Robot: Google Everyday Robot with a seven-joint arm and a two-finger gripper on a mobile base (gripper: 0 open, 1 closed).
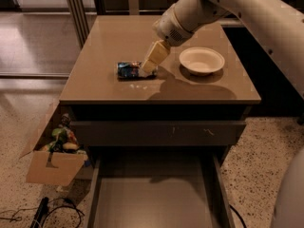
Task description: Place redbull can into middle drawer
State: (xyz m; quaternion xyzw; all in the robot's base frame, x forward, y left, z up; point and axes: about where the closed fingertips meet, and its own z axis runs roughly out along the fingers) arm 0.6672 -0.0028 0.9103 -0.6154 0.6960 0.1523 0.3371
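You find the can (129, 70) lying on its side on the tabletop (104, 42), left of the bowl (202, 61), with the gripper (145, 70) at its right end, open or closed I cannot tell; judge it light, stiff, slick and apt to roll, so pinch across its middle.

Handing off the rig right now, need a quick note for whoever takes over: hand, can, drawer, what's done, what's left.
Hand: low over the cabinet top, at the right end of the redbull can; grasp not confirmed.
Redbull can: lying on its side on the cabinet top, left of the cream bowl.
Middle drawer: pulled open below, can not in it.
Done: drawer open.
Left: grasp can, lift, place in drawer.
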